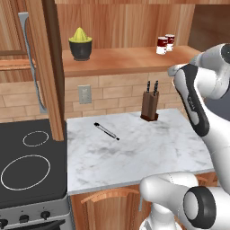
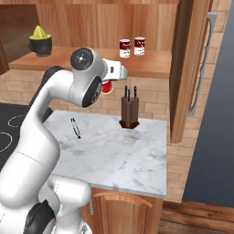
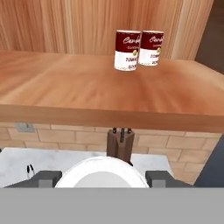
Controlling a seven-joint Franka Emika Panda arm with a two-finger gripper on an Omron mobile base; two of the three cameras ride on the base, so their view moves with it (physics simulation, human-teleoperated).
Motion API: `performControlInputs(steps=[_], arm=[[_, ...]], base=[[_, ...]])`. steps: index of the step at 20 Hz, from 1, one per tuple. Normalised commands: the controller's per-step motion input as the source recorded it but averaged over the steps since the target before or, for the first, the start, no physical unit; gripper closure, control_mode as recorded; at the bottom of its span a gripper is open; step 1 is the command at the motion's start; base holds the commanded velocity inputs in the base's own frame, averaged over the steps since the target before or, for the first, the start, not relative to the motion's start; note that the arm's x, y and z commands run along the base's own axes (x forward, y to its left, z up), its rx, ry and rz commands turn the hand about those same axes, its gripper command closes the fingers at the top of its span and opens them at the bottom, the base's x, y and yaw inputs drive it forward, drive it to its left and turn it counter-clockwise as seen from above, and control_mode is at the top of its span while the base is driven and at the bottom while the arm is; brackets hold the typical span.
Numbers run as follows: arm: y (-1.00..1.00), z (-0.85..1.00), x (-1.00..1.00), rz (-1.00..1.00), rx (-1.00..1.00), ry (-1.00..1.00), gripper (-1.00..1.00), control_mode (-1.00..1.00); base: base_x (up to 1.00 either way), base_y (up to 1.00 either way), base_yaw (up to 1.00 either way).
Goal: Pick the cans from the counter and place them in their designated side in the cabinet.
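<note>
Wooden cabinet (image 3: 87, 94) shelf, two cans (image 3: 138, 49) far right, gripper (image 3: 103, 177) gripping third can (image 3: 101, 173) below edge

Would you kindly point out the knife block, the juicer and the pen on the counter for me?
knife block (image 1: 149, 110): left base view, on its wooden front face.
juicer (image 1: 80, 35): left base view, on the yellow cone.
pen (image 1: 106, 130): left base view, on the middle of its barrel.

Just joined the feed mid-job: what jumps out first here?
Two red-and-white soup cans stand side by side on the brown wooden cabinet shelf, toward its right end. The end effector holds a third can with a silver top below shelf level, above the white marble counter and wooden knife block.
</note>
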Motion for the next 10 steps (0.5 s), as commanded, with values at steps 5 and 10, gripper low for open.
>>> performControlInputs(steps=[5,10], arm=[[0.08,0.32,-0.11,0.0,0.0,-0.1,1.0,-1.0],[0.09,0.28,-0.01,0.0,0.0,-0.07,1.0,-1.0]], base=[[0.0,0.0,0.0],[0.0,0.0,0.0]])
